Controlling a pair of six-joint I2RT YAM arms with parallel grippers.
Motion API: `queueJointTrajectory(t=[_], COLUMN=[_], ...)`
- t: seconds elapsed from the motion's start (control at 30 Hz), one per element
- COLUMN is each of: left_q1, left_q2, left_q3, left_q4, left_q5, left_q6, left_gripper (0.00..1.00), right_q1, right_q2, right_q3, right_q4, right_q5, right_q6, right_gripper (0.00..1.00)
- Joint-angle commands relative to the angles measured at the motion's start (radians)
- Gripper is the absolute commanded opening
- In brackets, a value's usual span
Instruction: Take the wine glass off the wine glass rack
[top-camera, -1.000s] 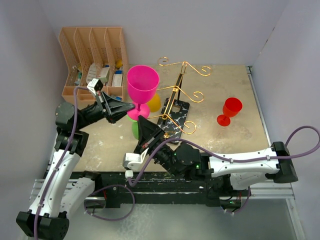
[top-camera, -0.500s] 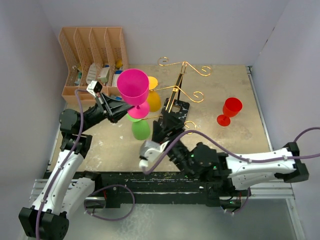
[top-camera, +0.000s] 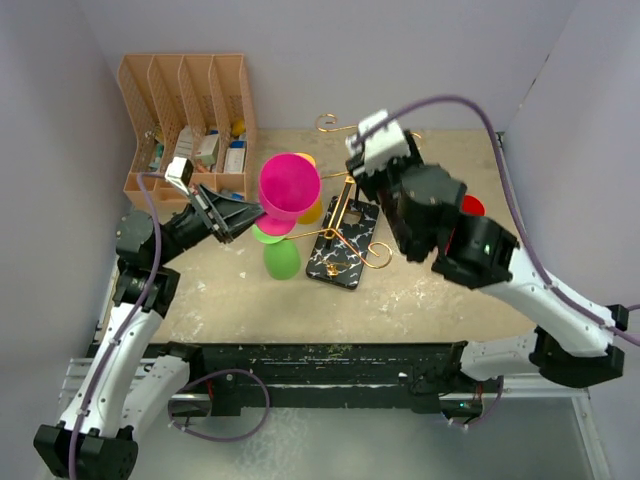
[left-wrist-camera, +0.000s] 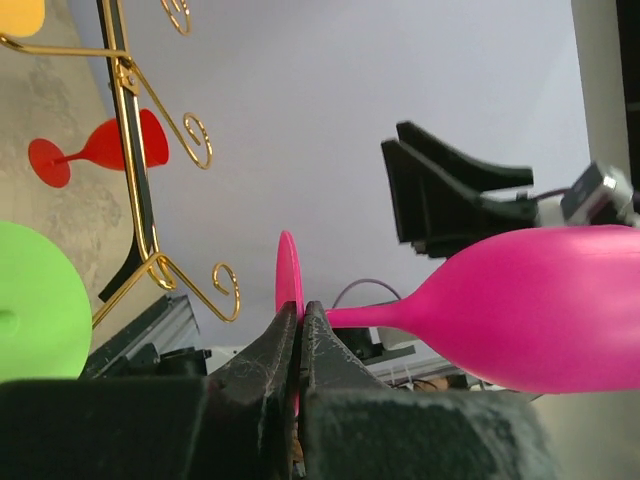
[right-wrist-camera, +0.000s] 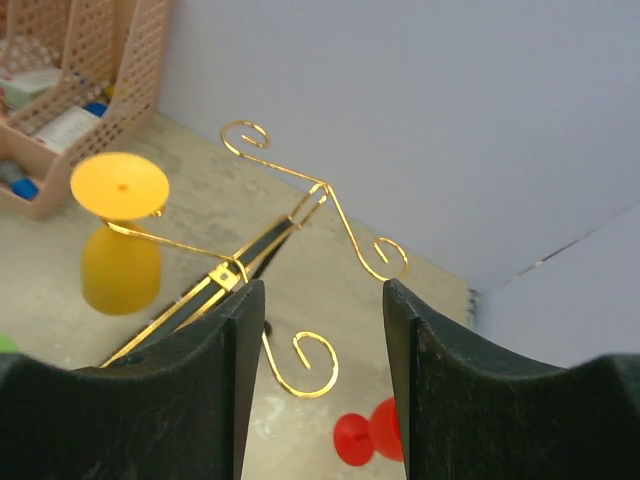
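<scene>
the left gripper (left-wrist-camera: 300, 318) is clamped on the foot of the pink wine glass (left-wrist-camera: 540, 310), held upright in the air beside the wine glass rack (top-camera: 342, 256) and apart from its gold arms, so the removal looks done. the right gripper (right-wrist-camera: 325, 300) hangs over the rack, fingers spread and empty; only setting the glass down seems left.

Shiny gold metal wire: wine glass rack (top-camera: 343, 208); base (top-camera: 335, 262) glossy, marble-look. Smooth pink plastic: wine glass (top-camera: 290, 185). Rough mottled surface (top-camera: 420, 290).
</scene>
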Motion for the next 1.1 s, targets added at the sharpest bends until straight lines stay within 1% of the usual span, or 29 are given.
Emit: queueJointTrajectory(t=[0.0,0.07,0.13,0.27,0.43,0.57,0.73,1.07], left_q1=[-0.003,-0.003,-0.002,-0.003,-0.002,-0.003,-0.003,-0.003], left_q2=[-0.039,-0.045,-0.052,-0.069,-0.072,-0.068,-0.050,-0.037], left_q3=[0.116,0.167,0.216,0.278,0.335,0.351,0.389,0.444], left_q4=[-0.166,-0.273,-0.373,-0.496,-0.602,-0.615,-0.652,-0.689], left_q5=[-0.050,-0.078,-0.111,-0.165,-0.219,-0.223,-0.225,-0.228], left_q6=[0.224,0.314,0.400,0.508,0.613,0.634,0.674,0.709], left_gripper=[0.00,0.00,0.00,0.00,0.00,0.00,0.00,0.00], right_q1=[-0.197,-0.255,-0.259,-0.259,-0.259,-0.259,-0.259,-0.259], right_q2=[0.128,0.165,0.160,0.131,0.052,0.081,0.130,0.186], right_q3=[0.371,0.510,0.571,0.607,0.542,0.544,0.535,0.513], right_q4=[-0.434,-0.523,-0.537,-0.554,-0.482,-0.507,-0.493,-0.488], right_q5=[-0.262,-0.424,-0.576,-0.717,-1.001,-1.052,-1.130,-1.120], right_q6=[0.458,0.570,0.619,0.699,0.766,0.764,0.756,0.738], right_gripper=[0.52,0.51,0.51,0.51,0.52,0.52,0.50,0.47])
